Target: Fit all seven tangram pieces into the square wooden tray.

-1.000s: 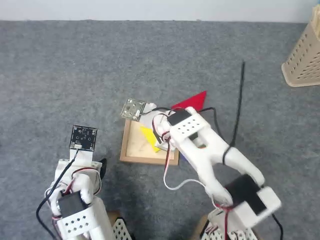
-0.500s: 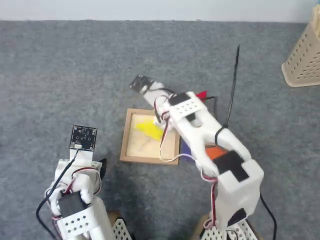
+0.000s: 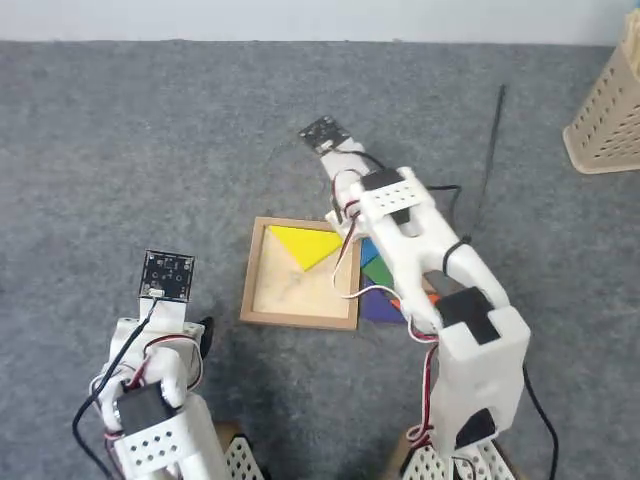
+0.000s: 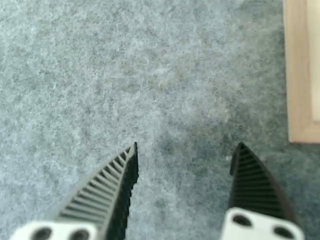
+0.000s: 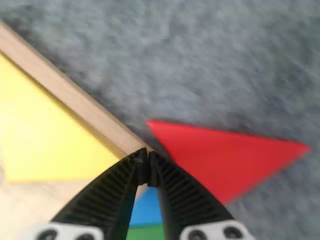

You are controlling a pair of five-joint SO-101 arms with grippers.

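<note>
Currently the right gripper (image 5: 148, 156), jaws pressed together, sits at the tray (image 5: 75, 99) rim, the red triangle (image 5: 227, 156) just beside its tips. The left gripper (image 4: 187, 150) is spread over carpet (image 4: 125, 60)

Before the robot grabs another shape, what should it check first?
1. Yellow triangle flat inside the tray: ok, it lies along the back side.
2. Right gripper empty: ok, it holds nothing, over the tray's corner.
3. Right gripper open for a grab: not ok, the jaws are shut.
4. Red triangle free to take: ok, on the carpet beside the rim, nothing on it.
5. Left gripper out of the way: ok, open over carpet beside the tray.
6. All seven pieces in sight: cannot tell, the right arm covers part of the loose pieces.
</note>
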